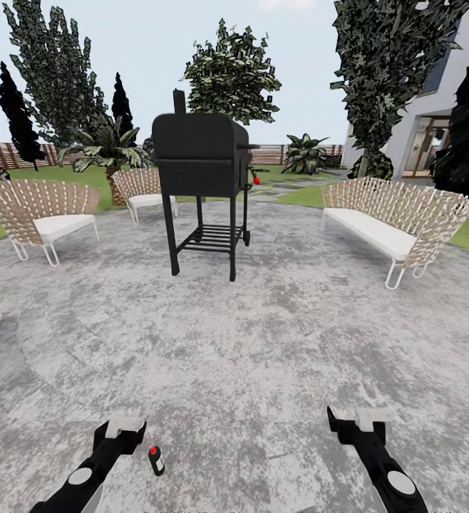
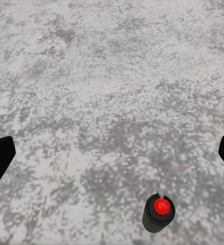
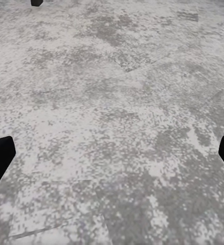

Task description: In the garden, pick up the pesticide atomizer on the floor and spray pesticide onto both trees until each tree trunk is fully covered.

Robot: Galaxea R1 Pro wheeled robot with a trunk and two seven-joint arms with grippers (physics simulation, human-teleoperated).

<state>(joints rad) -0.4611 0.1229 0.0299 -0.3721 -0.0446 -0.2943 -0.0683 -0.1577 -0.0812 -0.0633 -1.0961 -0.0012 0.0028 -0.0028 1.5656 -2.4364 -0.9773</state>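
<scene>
The pesticide atomizer (image 1: 156, 460), a small dark bottle with a red cap, stands upright on the grey stone paving at the near edge of the head view. My left gripper (image 1: 124, 425) hovers just left of it and is open. In the left wrist view the atomizer (image 2: 158, 212) is seen from above, off to one side of the open left gripper (image 2: 112, 155), apart from both fingers. My right gripper (image 1: 358, 417) is open over bare paving, as the right wrist view (image 3: 112, 153) confirms. Leafy trees (image 1: 232, 71) (image 1: 388, 64) rise beyond the patio.
A black grill on legs (image 1: 202, 178) stands in the middle of the patio ahead. Woven chairs (image 1: 42, 210) (image 1: 143, 189) sit to its left and a woven bench (image 1: 395, 221) to its right. A house (image 1: 434, 121) stands far right, with lawn and fence behind.
</scene>
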